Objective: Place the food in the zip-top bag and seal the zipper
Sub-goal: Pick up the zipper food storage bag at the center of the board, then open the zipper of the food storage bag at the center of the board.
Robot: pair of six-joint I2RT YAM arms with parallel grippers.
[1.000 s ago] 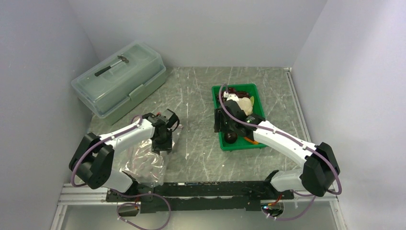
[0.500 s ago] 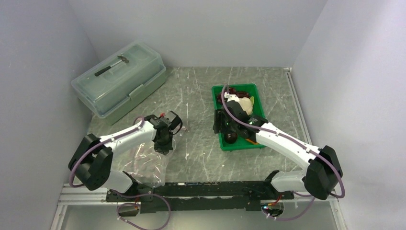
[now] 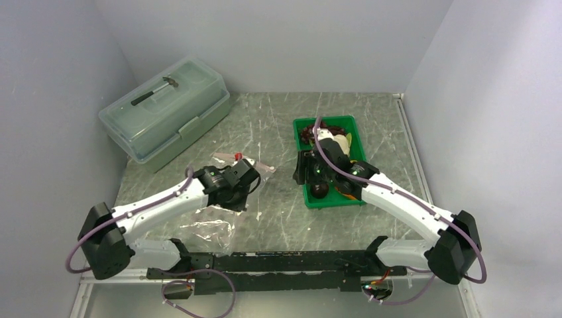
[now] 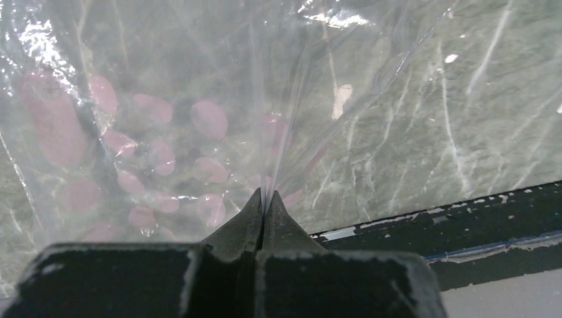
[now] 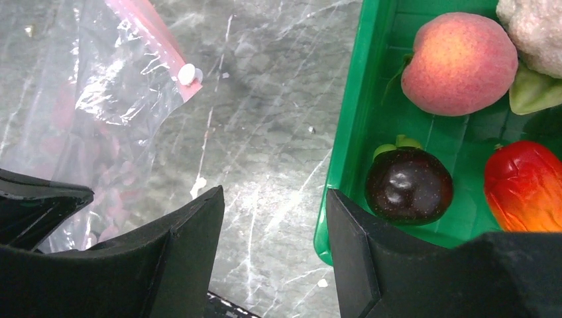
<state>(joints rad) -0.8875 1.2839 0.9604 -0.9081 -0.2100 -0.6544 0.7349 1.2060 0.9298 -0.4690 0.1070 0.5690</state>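
Note:
The clear zip-top bag (image 3: 207,228) lies left of centre, and its pink zipper (image 3: 246,161) is stretched toward the tray. My left gripper (image 3: 237,192) is shut on the bag's film (image 4: 199,99), pinched between the tips (image 4: 267,197). The green tray (image 3: 301,126) holds the food: peach (image 5: 458,63), dark plum (image 5: 409,185), red-orange pepper (image 5: 523,189) and cauliflower (image 5: 538,26). My right gripper (image 5: 273,192) is open and empty, and hovers over the tray's left rim (image 5: 350,132). The zipper (image 5: 154,36) and its white slider (image 5: 189,73) also show in the right wrist view.
A large translucent lidded box (image 3: 164,109) stands at the back left. The black rail (image 3: 285,260) runs along the near edge. Grey walls close in the left, back and right sides.
My left arm has swung forward and right, dragging the bag toward the tray and stretching its mouth out. My right gripper has shifted only slightly at the tray's left edge.

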